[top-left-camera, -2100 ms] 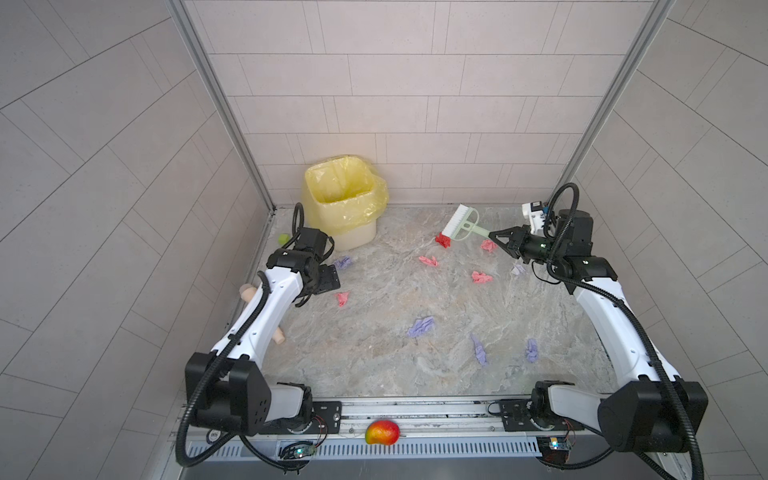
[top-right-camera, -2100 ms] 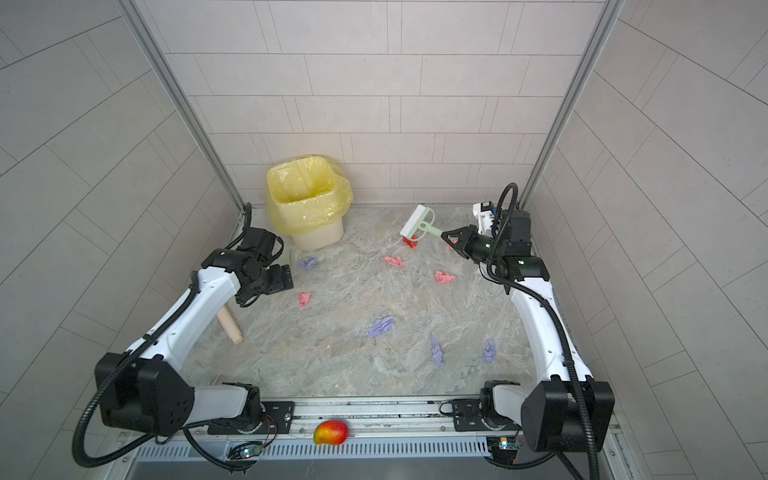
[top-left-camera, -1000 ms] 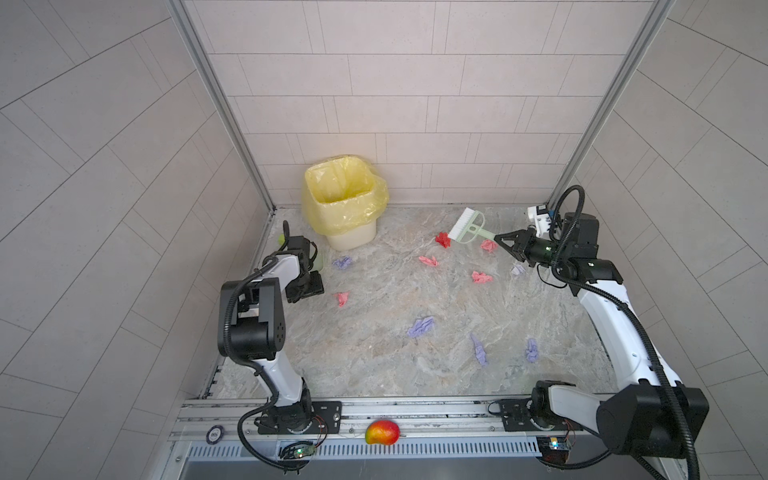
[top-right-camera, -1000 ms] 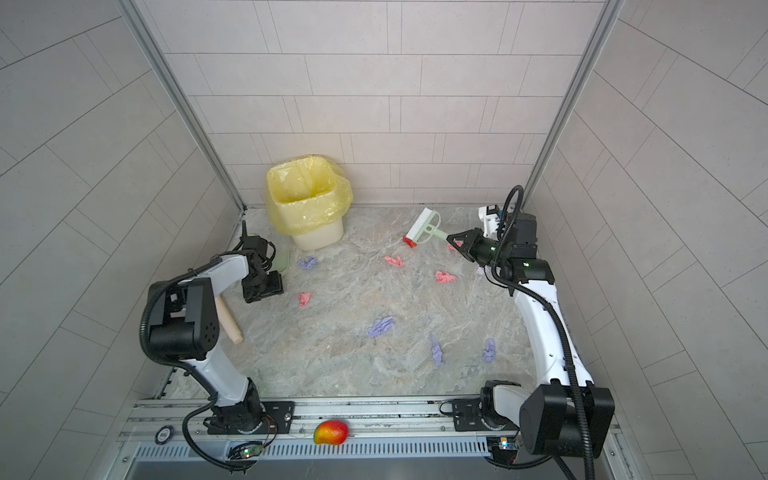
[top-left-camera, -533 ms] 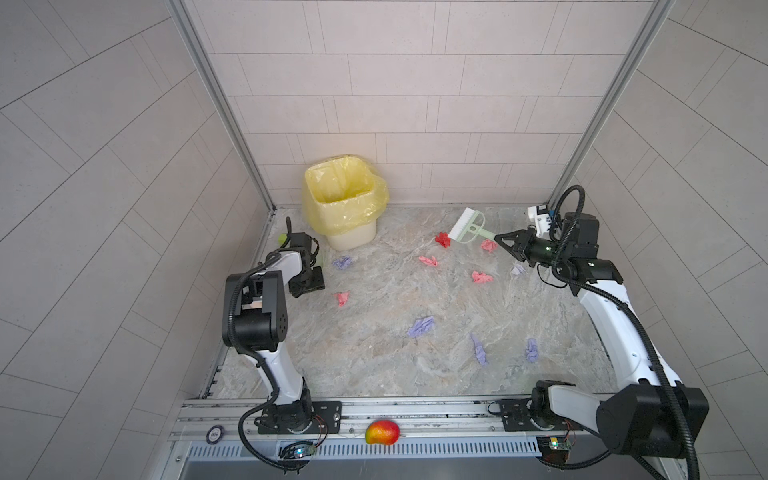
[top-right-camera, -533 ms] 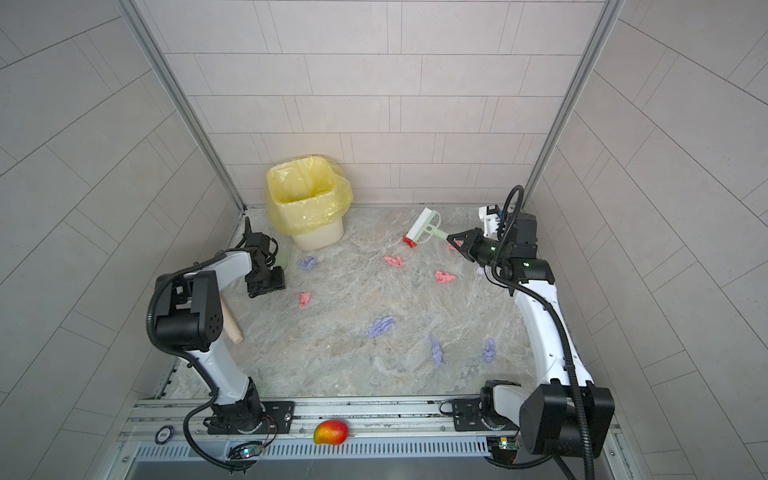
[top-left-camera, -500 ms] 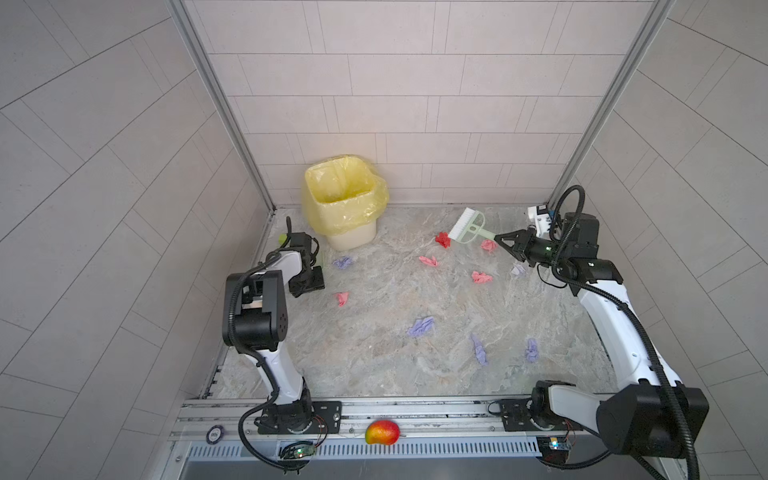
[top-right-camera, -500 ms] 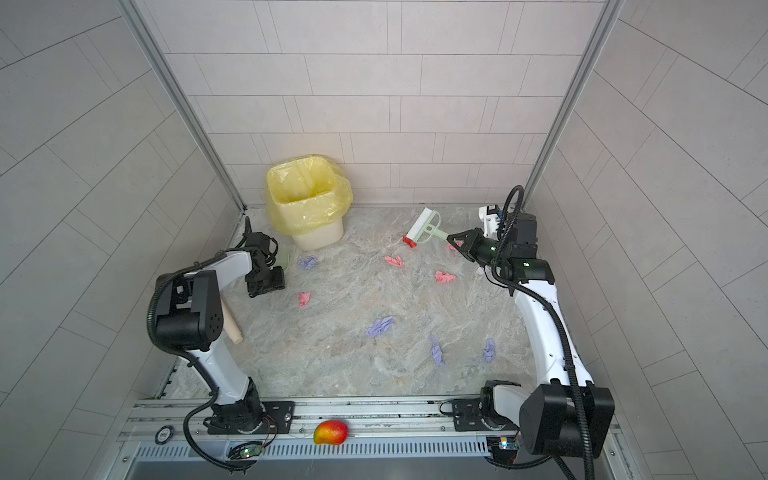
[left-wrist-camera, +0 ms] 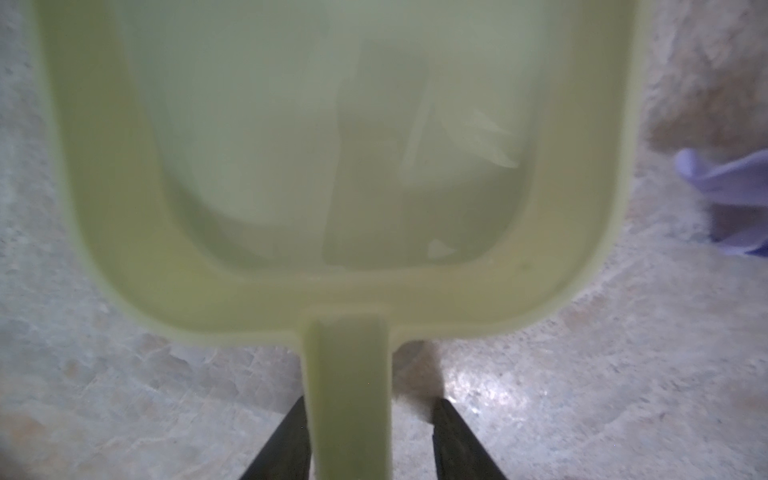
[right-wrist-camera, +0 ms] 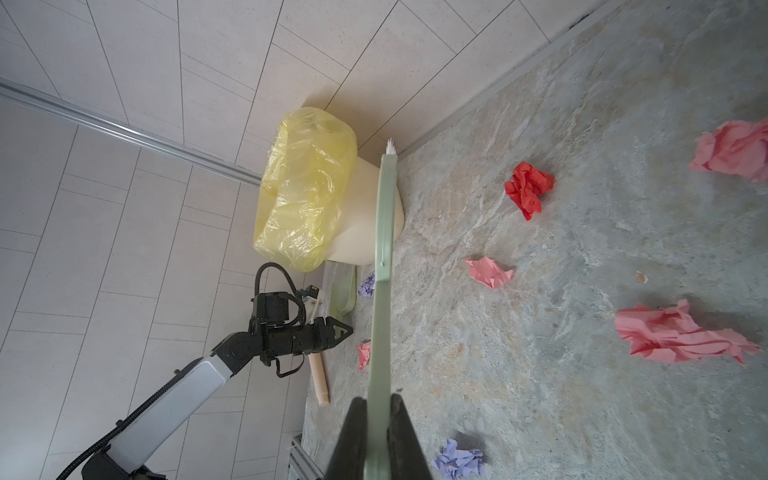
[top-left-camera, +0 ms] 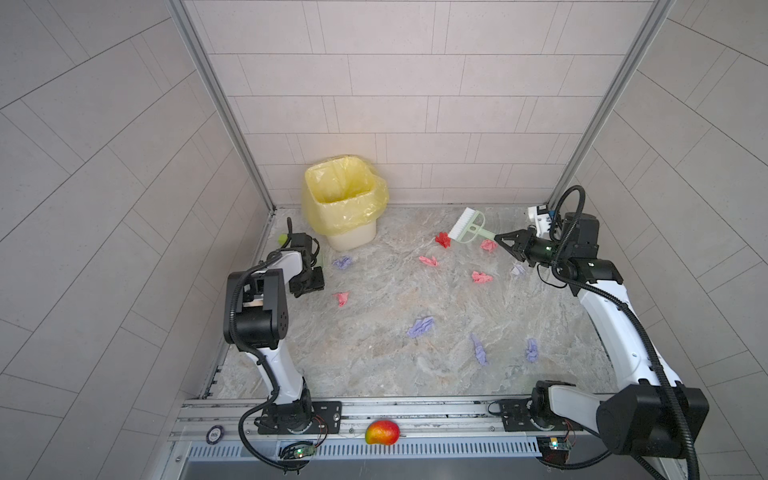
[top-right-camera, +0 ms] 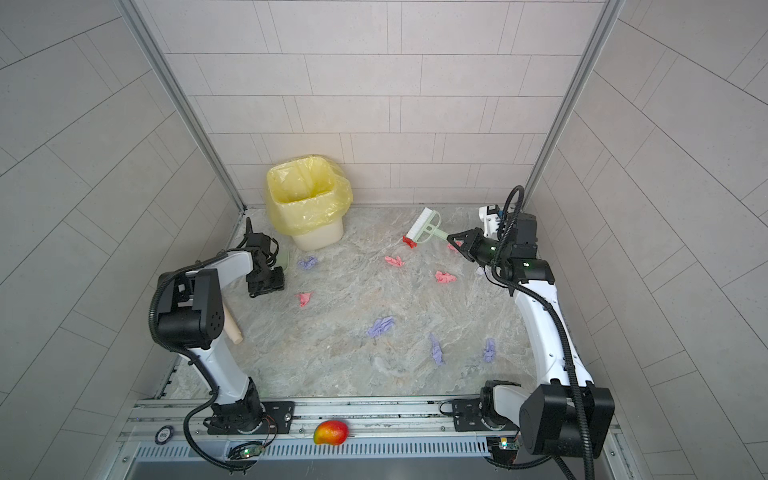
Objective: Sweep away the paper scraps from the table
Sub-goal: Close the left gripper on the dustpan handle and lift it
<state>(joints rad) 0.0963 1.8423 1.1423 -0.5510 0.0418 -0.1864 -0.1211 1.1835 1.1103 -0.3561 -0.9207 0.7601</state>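
Pale tiled walls [top-left-camera: 415, 104] enclose the marbled bench [top-left-camera: 374, 353]; mid-left in both top views, the left fingers [left-wrist-camera: 291, 449] straddle the dustpan handle [left-wrist-camera: 347, 395], which runs lengthwise between them, unclamped; the right fingers [right-wrist-camera: 353, 440] clamp the brush [top-left-camera: 468, 226]

Two eyes high in front, one on each wrist.
Both top views look steeply down from the front toward the back wall [top-left-camera: 415, 124], far enough to hold the whole table [top-left-camera: 374, 361]; they share nearly everything. My left wrist camera sits very close over the dustpan [left-wrist-camera: 345, 291], out of focus. My right wrist camera looks along the brush [right-wrist-camera: 382, 249] to the bin [right-wrist-camera: 307, 187] and my left arm [right-wrist-camera: 187, 374], which both top views show too.
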